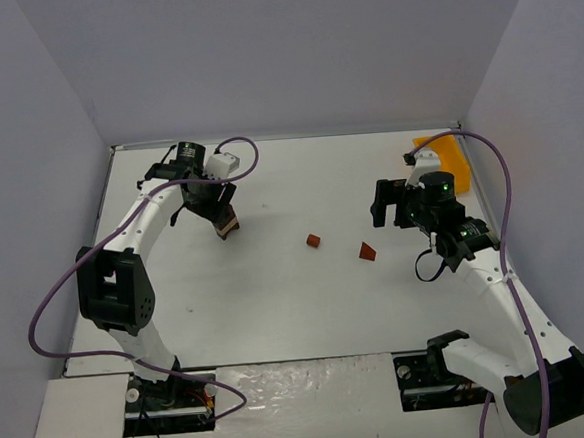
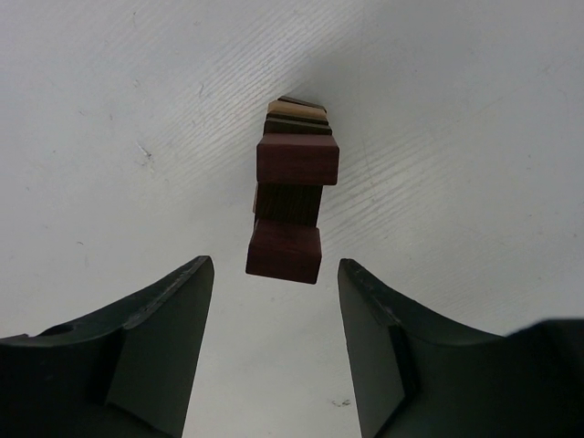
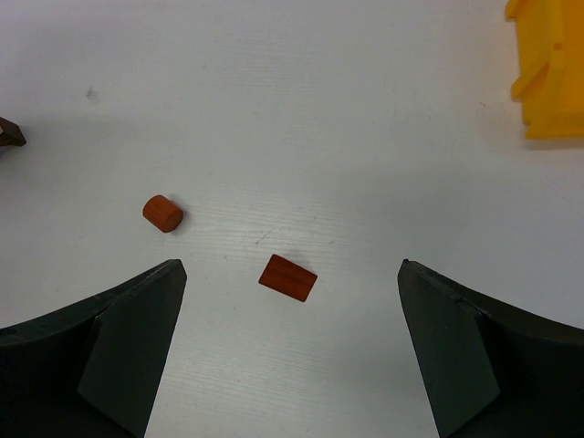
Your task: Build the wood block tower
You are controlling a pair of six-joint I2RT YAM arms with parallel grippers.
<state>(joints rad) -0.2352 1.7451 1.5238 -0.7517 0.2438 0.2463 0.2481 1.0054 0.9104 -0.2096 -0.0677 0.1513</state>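
Observation:
The tower [image 2: 295, 164] is a narrow stack of wood blocks with a reddish block [image 2: 284, 253] on top and darker and paler pieces below; it stands at the back left of the table [image 1: 278, 300]. My left gripper [image 2: 275, 263] hangs over it, open, its fingers apart from the top block on both sides. In the top view the left gripper [image 1: 225, 216] covers most of the tower [image 1: 231, 228]. Two loose reddish blocks lie mid-table: a round one [image 3: 162, 213] and a wedge-like one [image 3: 287, 277]. My right gripper [image 3: 292, 265] hovers open above the wedge-like one, holding nothing.
A yellow bin [image 1: 445, 158] stands at the back right, just behind the right gripper [image 1: 384, 211]. White walls close in the table at the back and both sides. The loose blocks [image 1: 314, 241] [image 1: 368, 252] lie between the two arms.

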